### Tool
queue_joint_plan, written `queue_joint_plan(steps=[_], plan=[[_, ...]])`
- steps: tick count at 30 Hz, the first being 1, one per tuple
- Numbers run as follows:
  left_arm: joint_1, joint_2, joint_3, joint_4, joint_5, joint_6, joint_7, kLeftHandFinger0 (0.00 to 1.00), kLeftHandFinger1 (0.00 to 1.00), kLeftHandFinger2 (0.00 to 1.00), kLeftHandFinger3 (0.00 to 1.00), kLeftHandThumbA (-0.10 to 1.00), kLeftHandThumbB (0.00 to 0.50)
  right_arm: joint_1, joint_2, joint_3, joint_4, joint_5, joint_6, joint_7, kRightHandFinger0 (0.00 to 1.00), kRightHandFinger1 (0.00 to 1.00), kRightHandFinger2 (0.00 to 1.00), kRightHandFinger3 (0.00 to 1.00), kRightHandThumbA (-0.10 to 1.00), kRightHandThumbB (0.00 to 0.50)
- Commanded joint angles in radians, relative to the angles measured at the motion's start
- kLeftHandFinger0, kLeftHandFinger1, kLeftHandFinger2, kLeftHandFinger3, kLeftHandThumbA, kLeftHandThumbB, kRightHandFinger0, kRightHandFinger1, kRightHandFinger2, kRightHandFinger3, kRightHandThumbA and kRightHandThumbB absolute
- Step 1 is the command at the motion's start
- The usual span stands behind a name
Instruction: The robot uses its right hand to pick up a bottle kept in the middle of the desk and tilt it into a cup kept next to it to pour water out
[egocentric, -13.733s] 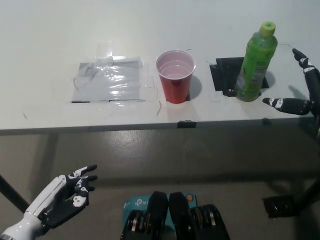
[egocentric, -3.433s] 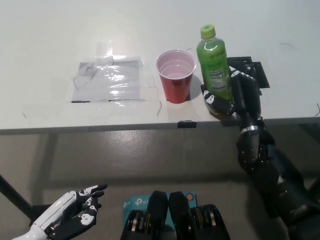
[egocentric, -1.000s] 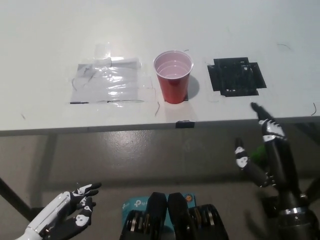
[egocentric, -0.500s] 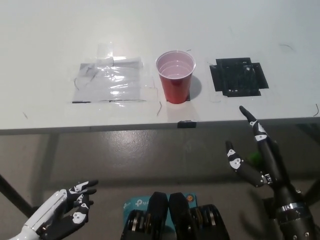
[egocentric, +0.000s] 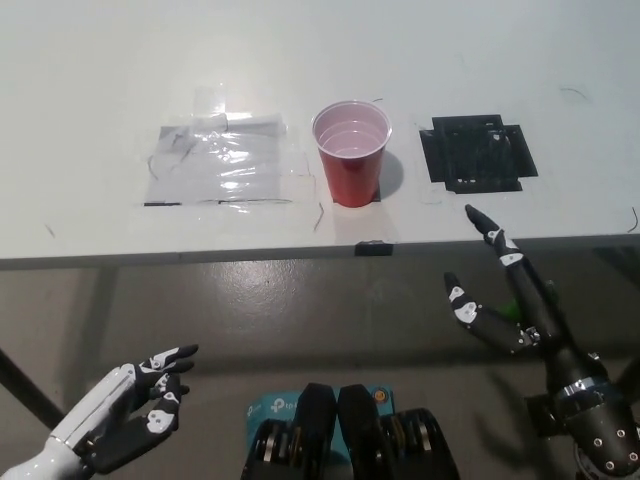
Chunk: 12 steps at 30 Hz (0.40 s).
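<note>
The red cup (egocentric: 351, 150) stands upright near the white table's front edge (egocentric: 200, 255), with pale liquid showing inside. No bottle is on the table. A small green patch (egocentric: 512, 300), maybe the bottle, shows on the floor behind my black right hand (egocentric: 505, 300). That hand is open with its fingers spread. It holds nothing and hangs in front of the table edge, right of the cup. My white left hand (egocentric: 130, 405) rests open at the lower left, well in front of the table.
A black tape square (egocentric: 477, 153) marks the table right of the cup. A clear plastic sheet (egocentric: 220, 160) lies taped down left of the cup. A small black clip (egocentric: 372, 247) sits on the front edge. Grey floor lies below.
The bottle, held by my right hand beside the cup 3.4 s ago, has left the table. My right hand is now open in front of the edge and has drifted slightly up and left over the last second.
</note>
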<state>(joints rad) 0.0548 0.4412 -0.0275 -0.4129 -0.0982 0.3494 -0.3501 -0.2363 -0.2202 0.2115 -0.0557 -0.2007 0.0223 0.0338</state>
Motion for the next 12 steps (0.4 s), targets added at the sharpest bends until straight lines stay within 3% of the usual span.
queue_joint_plan(steps=[1,7,12], plan=[[-0.020,0.001,0.020,-0.019,-0.009,-0.021,0.010,0.88,0.94,1.00,1.00,0.78,0.142,-0.041,-0.017,0.002,-0.018,0.016,0.022,0.071,1.00,1.00,1.00,1.00,0.32,0.235],[-0.021,0.003,0.019,-0.014,-0.003,-0.028,0.008,0.87,0.94,1.00,1.00,0.78,0.121,-0.048,-0.033,0.017,-0.018,-0.029,0.022,0.098,1.00,1.00,1.00,1.00,0.36,0.243],[-0.022,0.001,0.021,-0.014,-0.005,-0.025,0.010,0.86,0.93,1.00,1.00,0.79,0.128,-0.052,-0.036,0.019,-0.023,-0.017,0.045,0.122,1.00,1.00,1.00,1.00,0.32,0.237]])
